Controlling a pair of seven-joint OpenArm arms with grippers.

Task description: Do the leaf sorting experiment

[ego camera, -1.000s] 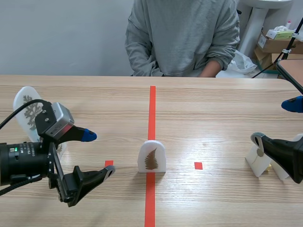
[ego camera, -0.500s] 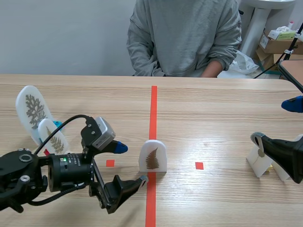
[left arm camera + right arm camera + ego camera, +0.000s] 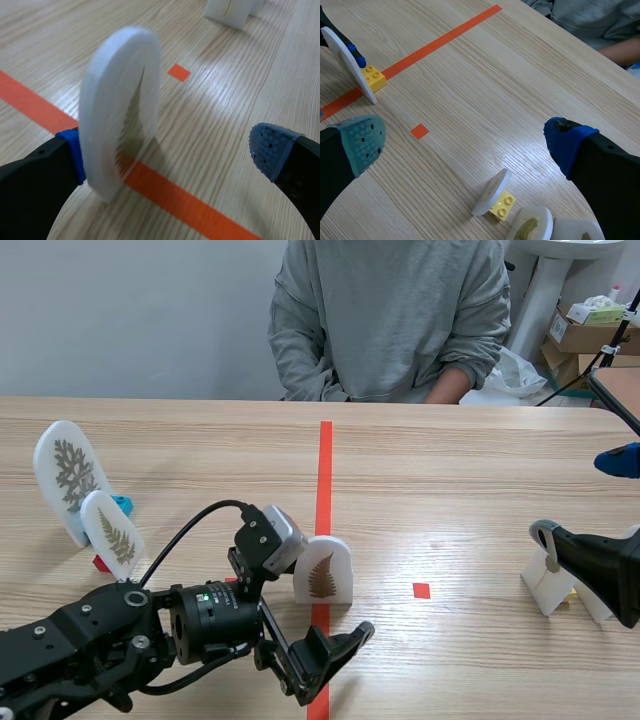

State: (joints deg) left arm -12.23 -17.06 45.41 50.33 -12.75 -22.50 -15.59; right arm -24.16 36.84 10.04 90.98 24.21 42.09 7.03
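A small white arched plaque with a brown fern leaf stands upright on the red tape line at the table's middle. My left gripper is open around it. In the left wrist view the plaque stands against one blue pad, while the other pad is well clear of it. My right gripper hangs open at the right edge, above the table. The right wrist view shows the plaque edge-on, resting on a yellow brick.
Two leaf plaques, a tall one and a short one, stand at the far left. Several white plaques sit under the right gripper, one standing upright against a yellow brick. A person sits across the table.
My left arm has swung from the table's left side toward the middle, and its open fingers now straddle the fern plaque. The right arm has not moved.
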